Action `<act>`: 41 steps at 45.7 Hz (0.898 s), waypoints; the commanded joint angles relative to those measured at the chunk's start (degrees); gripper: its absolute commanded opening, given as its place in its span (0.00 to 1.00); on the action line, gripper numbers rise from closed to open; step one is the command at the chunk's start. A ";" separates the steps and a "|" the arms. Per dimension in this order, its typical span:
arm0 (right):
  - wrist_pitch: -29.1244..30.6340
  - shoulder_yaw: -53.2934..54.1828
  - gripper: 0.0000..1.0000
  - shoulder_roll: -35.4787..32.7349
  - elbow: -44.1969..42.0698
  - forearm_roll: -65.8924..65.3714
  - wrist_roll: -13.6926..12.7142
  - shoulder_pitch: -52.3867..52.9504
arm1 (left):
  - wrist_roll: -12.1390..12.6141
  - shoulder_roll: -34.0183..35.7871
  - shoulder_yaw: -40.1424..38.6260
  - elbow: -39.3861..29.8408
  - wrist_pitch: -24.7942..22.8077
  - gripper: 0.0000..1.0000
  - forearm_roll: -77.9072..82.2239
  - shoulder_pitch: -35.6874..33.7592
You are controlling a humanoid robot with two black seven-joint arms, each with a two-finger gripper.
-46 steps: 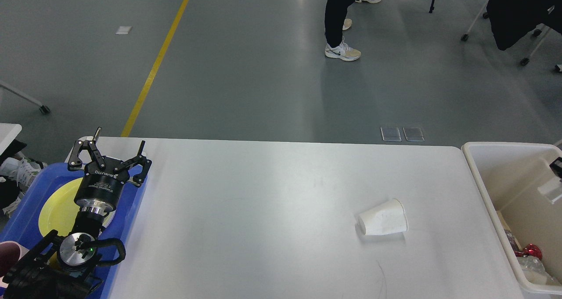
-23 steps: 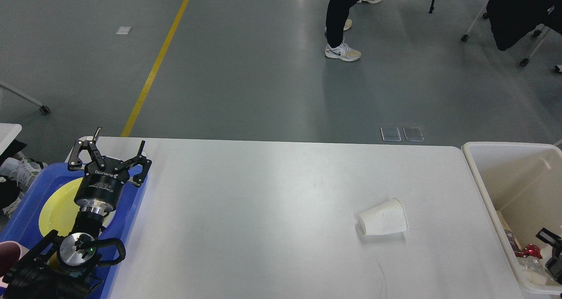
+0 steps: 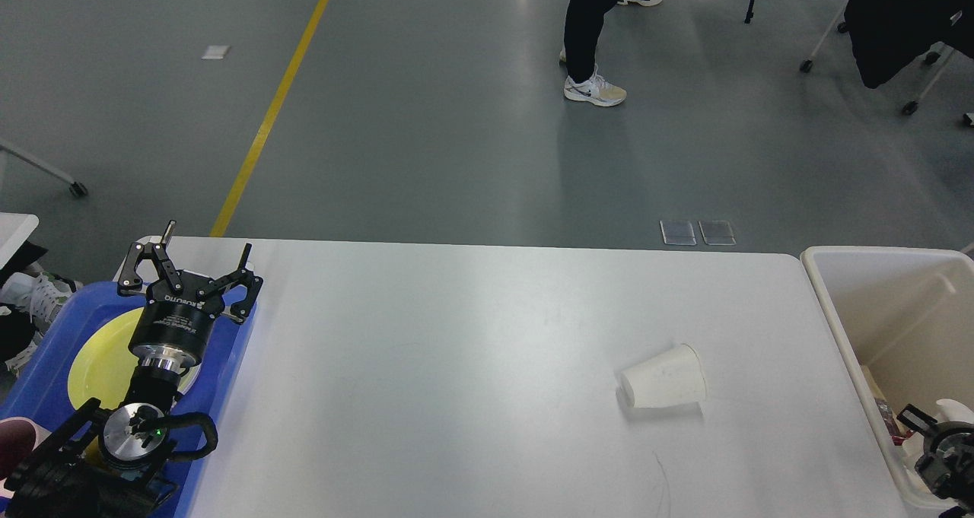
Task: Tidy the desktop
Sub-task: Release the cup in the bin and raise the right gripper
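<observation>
On the white tabletop (image 3: 456,351) one paper cup (image 3: 663,386) lies on its side, right of centre, near the cream bin (image 3: 837,328). Your left claw (image 3: 190,263) hangs spread and empty over the blue tray (image 3: 46,366) with its yellow plate (image 3: 99,362). To clear the cup, bring the right claw (image 3: 940,446) across and pinch the cup wall gently, since it will likely roll or crush. That claw sits low over the bin, partly cut off; you cannot tell whether it is spread.
</observation>
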 commanded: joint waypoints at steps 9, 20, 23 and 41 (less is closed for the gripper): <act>-4.81 0.08 1.00 0.18 1.07 -0.20 0.19 0.63 | -0.02 0.00 0.00 0.08 0.00 0.96 0.00 0.00; -2.71 0.08 1.00 -0.61 1.78 -0.46 -0.25 4.23 | 0.06 0.00 0.00 -0.01 0.00 0.96 0.00 0.00; 0.62 -0.36 1.00 -2.28 3.09 -0.64 -1.47 7.21 | 0.06 0.00 0.00 -0.01 0.00 0.96 0.00 0.00; 16.81 -9.58 1.00 -7.38 35.06 -11.18 -5.79 46.31 | 0.06 -0.09 0.00 -0.01 0.00 0.96 0.00 0.00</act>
